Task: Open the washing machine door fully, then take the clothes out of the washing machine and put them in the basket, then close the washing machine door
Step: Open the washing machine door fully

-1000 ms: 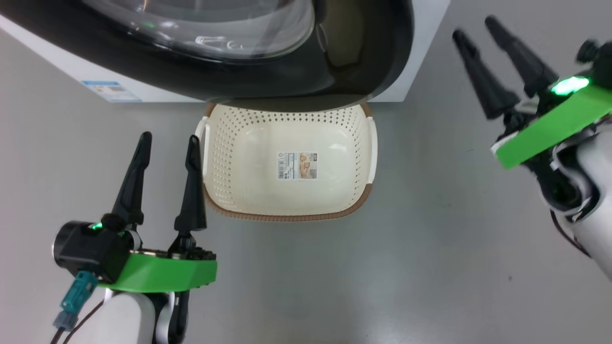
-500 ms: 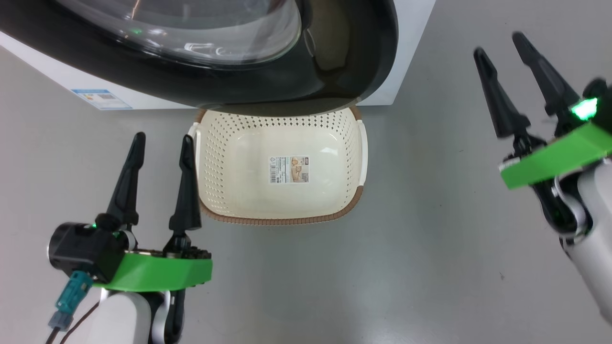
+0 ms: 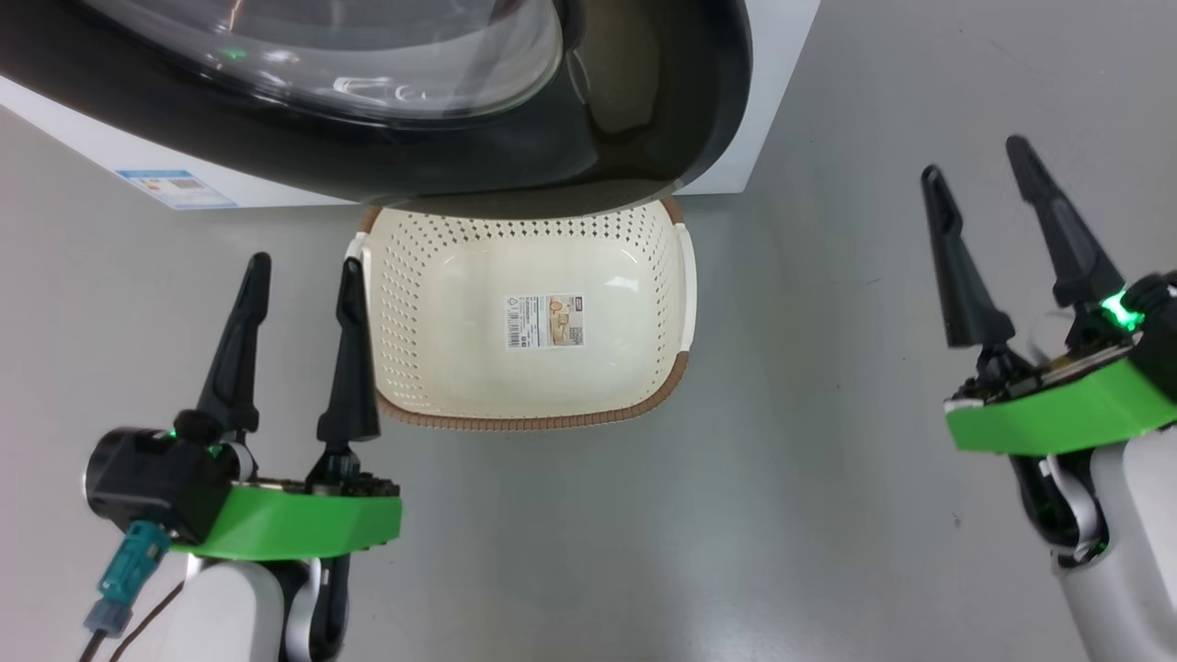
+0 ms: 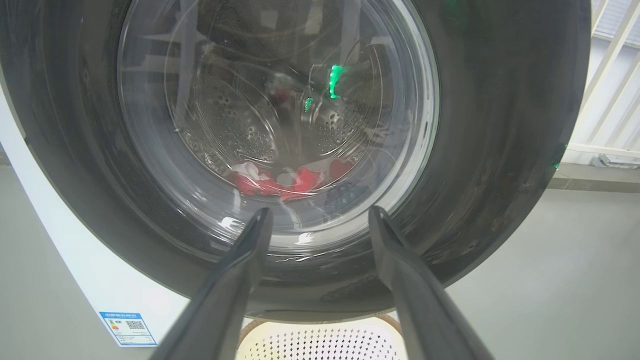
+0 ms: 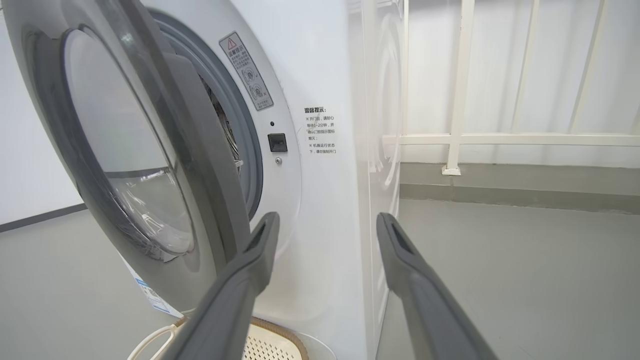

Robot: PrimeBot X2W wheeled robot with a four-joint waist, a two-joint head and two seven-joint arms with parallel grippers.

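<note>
Grey floor (image 3: pixel 828 478), bare; a white railing (image 5: pixel 460 100) stands behind the machine in the right wrist view.

Left tool (image 3: pixel 305 265): fingers spread wide, nothing between them. It hovers just beside the left wall of the basket (image 3: pixel 405 276), and its wrist camera faces the door glass square on.

Right tool (image 3: pixel 975 158): also spread and empty, well apart from the basket, out to the right of the washing machine (image 3: pixel 777 74). Its camera looks along the free edge of the washing machine door (image 3: pixel 414 175). That looks like a sensible stand-off for hooking behind that edge.

Door: ajar only. The right wrist view shows a gap on the latch side with the grey rubber ring (image 5: pixel 250 165) exposed. Opening step judged unfinished.

Clothes (image 4: pixel 280 180): red and white, low in the drum, seen through the glass.

The basket is empty, with its label (image 3: pixel 544 321) showing. Its far rim is tucked under the door, probably so garments travel a short way from drum to basket.

Versus one second ago:
- The whole head picture has slid left, so the camera moved, not the basket or machine.
- Beyond that shift, the right tool sits lower in the view with its fingers more upright.
- The left tool's pose is unchanged.
- Both tools are as wide as before.
</note>
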